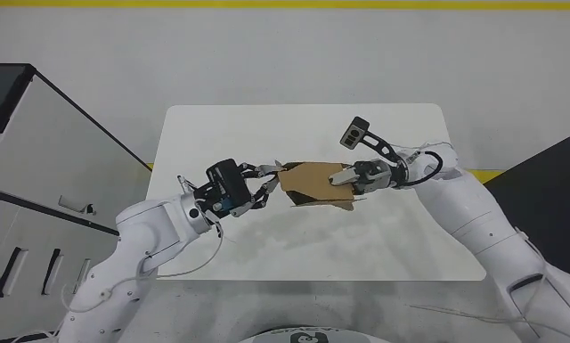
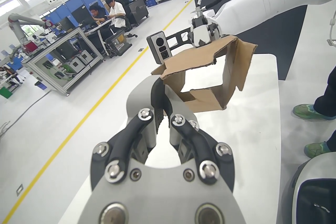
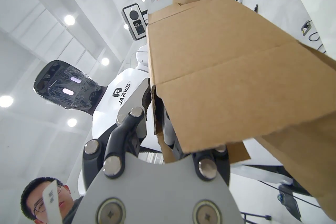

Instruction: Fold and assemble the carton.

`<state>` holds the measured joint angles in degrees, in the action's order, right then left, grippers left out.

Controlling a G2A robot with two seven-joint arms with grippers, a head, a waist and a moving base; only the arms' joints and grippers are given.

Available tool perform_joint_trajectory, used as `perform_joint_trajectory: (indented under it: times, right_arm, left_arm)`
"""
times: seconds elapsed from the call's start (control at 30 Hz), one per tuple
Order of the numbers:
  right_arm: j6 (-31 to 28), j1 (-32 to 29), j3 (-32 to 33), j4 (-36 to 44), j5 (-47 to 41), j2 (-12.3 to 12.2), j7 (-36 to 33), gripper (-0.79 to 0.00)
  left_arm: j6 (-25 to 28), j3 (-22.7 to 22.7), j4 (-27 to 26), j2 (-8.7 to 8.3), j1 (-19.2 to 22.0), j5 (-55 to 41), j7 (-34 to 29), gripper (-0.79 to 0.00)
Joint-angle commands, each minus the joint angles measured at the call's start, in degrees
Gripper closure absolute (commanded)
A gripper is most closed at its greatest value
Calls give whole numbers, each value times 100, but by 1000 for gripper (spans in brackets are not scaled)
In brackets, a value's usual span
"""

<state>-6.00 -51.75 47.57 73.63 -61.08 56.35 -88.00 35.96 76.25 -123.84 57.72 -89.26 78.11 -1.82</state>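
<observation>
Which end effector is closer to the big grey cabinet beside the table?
Left. The left end effector grips the end of the carton that faces the grey cabinet. The right end effector grips the opposite end, farther from it.

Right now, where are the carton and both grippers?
carton (image 1: 312,181), top view, its brown upper panel.
left gripper (image 2: 164,95), left wrist view, between its fingertips.
right gripper (image 3: 158,112), right wrist view, between its fingertips.
</observation>
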Motion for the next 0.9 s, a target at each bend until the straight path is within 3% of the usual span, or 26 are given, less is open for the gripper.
perform_joint_trajectory:
  times: [0.0,0.87]
  right_arm:
    - [-26,16,-59,54,13,-28,0,0]
    - [-872,216,-474,219,-401,-352,0,0]
  left_arm:
    - [-6,12,-1,-1,-6,18,10,0]
    - [109,72,-5,-16,-117,-1,35,0]
